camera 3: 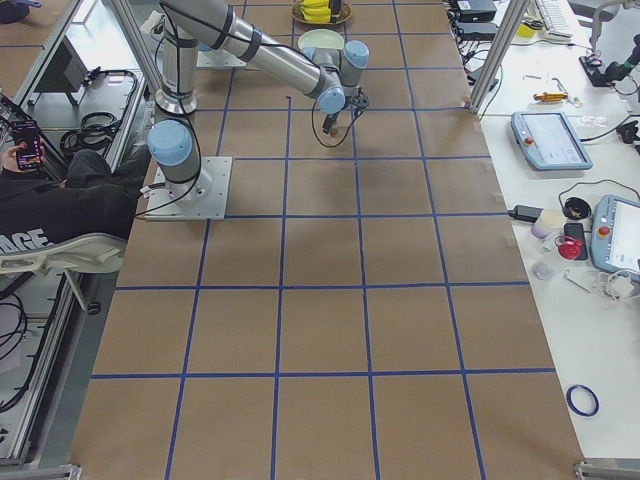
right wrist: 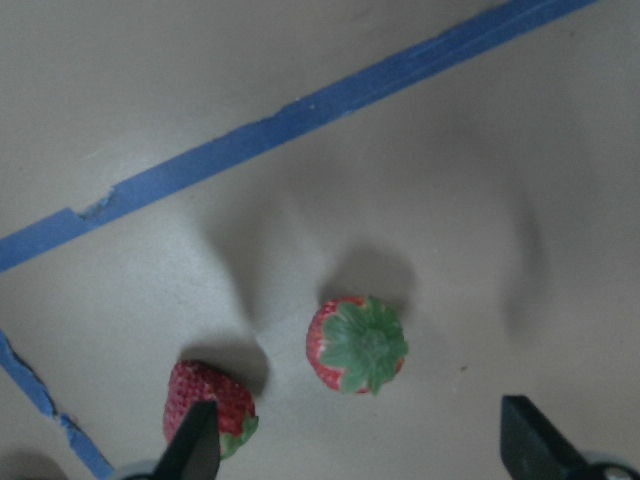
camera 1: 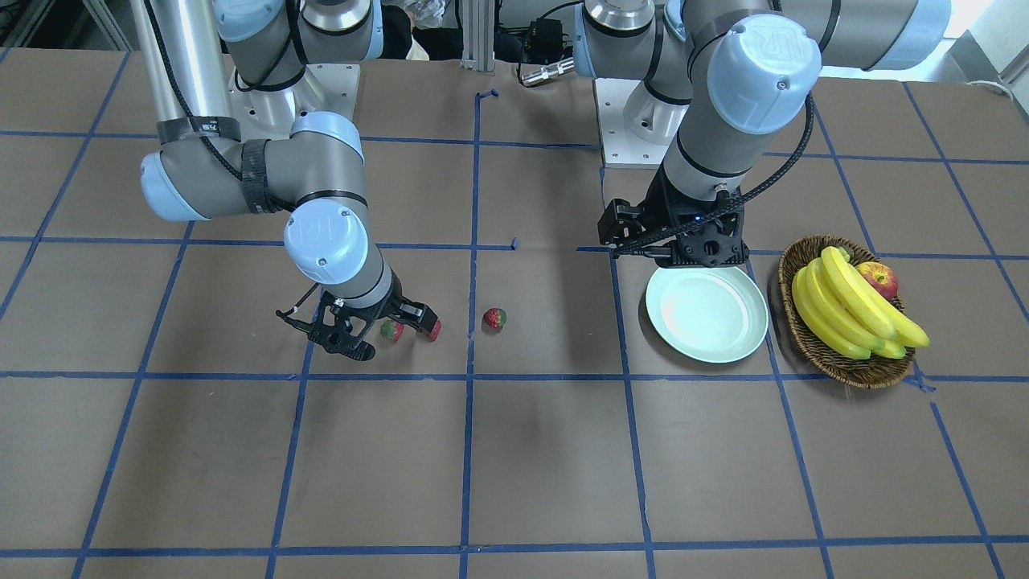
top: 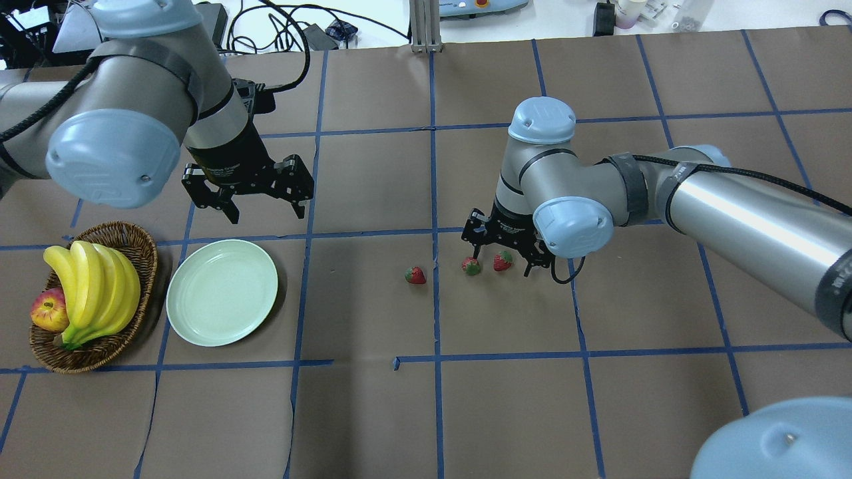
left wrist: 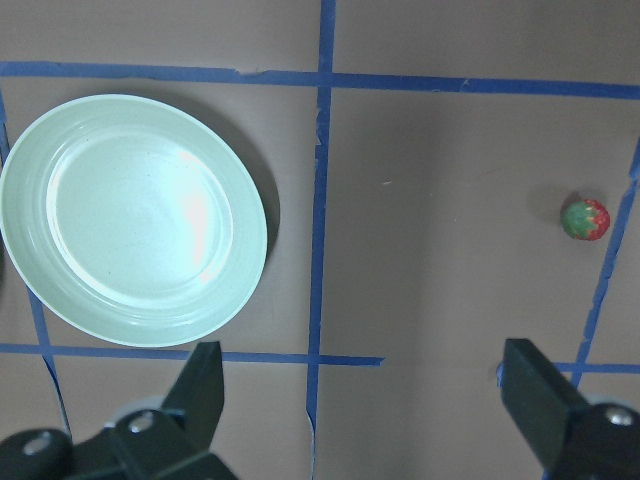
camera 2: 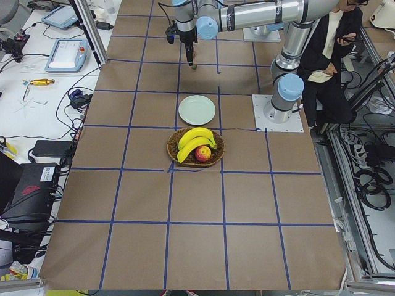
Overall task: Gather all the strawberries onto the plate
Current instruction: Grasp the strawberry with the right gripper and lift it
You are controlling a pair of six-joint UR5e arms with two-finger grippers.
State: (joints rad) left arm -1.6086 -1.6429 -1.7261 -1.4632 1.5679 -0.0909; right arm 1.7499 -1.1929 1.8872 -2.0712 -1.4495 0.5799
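Strawberries [top: 415,275] red, green caps; plate [top: 221,293] pale mint; surface [top: 506,412] brown, blue grid; bananas [top: 100,286] yellow; basket [top: 141,263] brown woven.

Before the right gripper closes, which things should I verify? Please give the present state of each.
1. Right gripper open: ok.
2. One strawberry between its fingers: ok.
3. Second strawberry clear of the fingers: not ok, it lies close by one fingertip.
4. Third strawberry out of the way: ok.
5. Plate empty: ok.
6. Left gripper open, holding nothing: ok.
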